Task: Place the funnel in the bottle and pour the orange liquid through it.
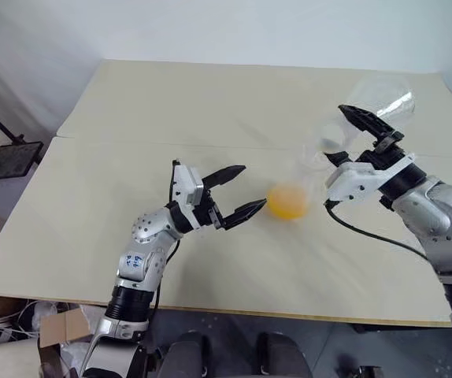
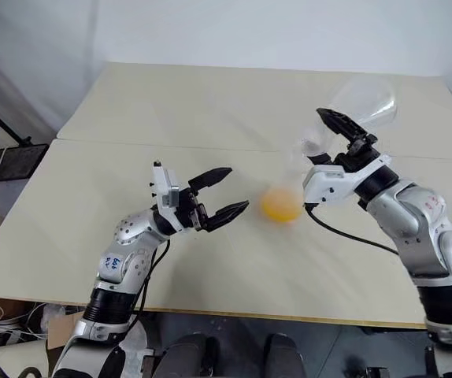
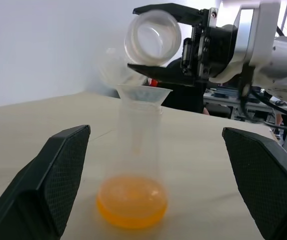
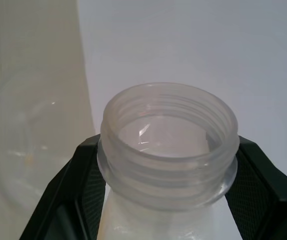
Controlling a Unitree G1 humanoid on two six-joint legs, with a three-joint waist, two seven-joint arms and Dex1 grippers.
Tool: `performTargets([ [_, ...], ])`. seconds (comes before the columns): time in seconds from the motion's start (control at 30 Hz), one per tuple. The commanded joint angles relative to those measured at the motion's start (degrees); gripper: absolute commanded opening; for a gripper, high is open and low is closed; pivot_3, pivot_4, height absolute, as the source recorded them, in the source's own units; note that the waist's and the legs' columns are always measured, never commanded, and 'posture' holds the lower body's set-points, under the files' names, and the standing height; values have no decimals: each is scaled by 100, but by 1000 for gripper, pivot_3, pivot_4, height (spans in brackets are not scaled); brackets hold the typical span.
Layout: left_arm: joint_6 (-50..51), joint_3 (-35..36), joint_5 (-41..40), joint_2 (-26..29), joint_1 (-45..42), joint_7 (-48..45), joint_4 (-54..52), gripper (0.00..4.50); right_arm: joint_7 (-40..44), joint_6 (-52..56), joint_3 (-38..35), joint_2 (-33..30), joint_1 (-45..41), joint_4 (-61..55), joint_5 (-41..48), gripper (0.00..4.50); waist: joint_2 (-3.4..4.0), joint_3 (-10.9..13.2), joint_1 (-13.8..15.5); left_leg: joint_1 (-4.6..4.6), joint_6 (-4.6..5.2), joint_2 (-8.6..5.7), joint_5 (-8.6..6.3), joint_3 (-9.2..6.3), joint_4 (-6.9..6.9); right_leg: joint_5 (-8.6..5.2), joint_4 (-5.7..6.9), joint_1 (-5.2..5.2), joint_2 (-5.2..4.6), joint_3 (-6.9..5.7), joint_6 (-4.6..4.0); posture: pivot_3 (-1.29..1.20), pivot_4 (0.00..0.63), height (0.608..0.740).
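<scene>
The bottle (image 3: 136,165) stands upright on the counter (image 1: 131,142) at the centre of the head views, the funnel (image 3: 143,95) seated in its mouth and the orange liquid (image 3: 132,200) pooled at its bottom, so the pour looks largely or wholly done; the right pincer (image 1: 350,135), in the upper right of the frame, is clamped on a clear threaded-neck jar (image 4: 168,135), tipped with its mouth toward the funnel and seemingly drained; the left pincer (image 1: 238,193) hangs spread wide just left of the bottle, touching nothing, probably ready to steady it. The left wrist view shows the funnel's rim and spout plainly inside the bottle, which the head views barely resolve; the right wrist view shows the jar's screw threads and both fingers (image 4: 78,190) pressed against its neck.
</scene>
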Motion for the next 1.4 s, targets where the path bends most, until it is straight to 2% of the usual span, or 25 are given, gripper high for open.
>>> performTargets([
  [0.03,-6,2,-57,49,-118,-54,-78,4500,68,804,-914,216,55,-452,1094,2821,0,0,16,0,0,0,0,-2,1,0,0,1,0,-2,0,0,150,740],
  [0.2,18,34,-74,112,-150,-92,-54,4500,143,1758,-1814,463,247,-531,2222,2821,0,0,15,0,2,-3,-1,-13,3,0,-4,10,-3,-11,0,0,150,740],
  [0.27,31,33,-80,131,-155,-90,-61,4500,202,2493,-2200,580,329,-482,2895,2821,0,0,11,1,2,-2,0,-13,1,0,-3,10,-2,-12,0,0,150,740],
  [0.4,50,30,-76,137,-174,-92,-54,4500,-84,3164,-2736,719,480,-131,3265,2821,0,0,9,4,2,-1,0,-9,0,0,-2,13,-1,-10,-1,0,150,740],
  [0.6,161,37,-108,194,-192,-129,-105,4500,-123,2814,-3134,678,808,862,3233,2821,1,0,11,5,2,-5,-1,-7,-2,0,-4,15,-3,-9,-1,0,150,740],
  [0.8,222,94,-127,282,-327,-205,-19,4500,-142,2530,-3470,945,736,1712,3742,2821,2,-1,3,7,0,-2,2,-3,-8,0,-2,8,1,-7,-1,0,150,740],
  [0.97,234,66,-117,286,-447,-270,49,4500,169,2294,-3526,1204,886,1862,4189,2821,2,-1,1,17,0,-2,2,-3,-9,0,-4,20,1,-7,-1,0,150,740],
  [1.13,243,96,-120,341,-489,-337,102,4500,277,2125,-3584,1329,1141,1666,4417,4485,4,-1,-12,21,0,1,2,-5,-12,0,-4,22,2,-7,-1,0,150,740],
  [1.4,237,201,-145,514,-524,-486,208,4500,445,1994,-3701,1214,1605,893,4676,4485,5,0,13,19,0,-3,2,-6,-12,0,-7,22,-1,-4,-1,0,150,740],
])
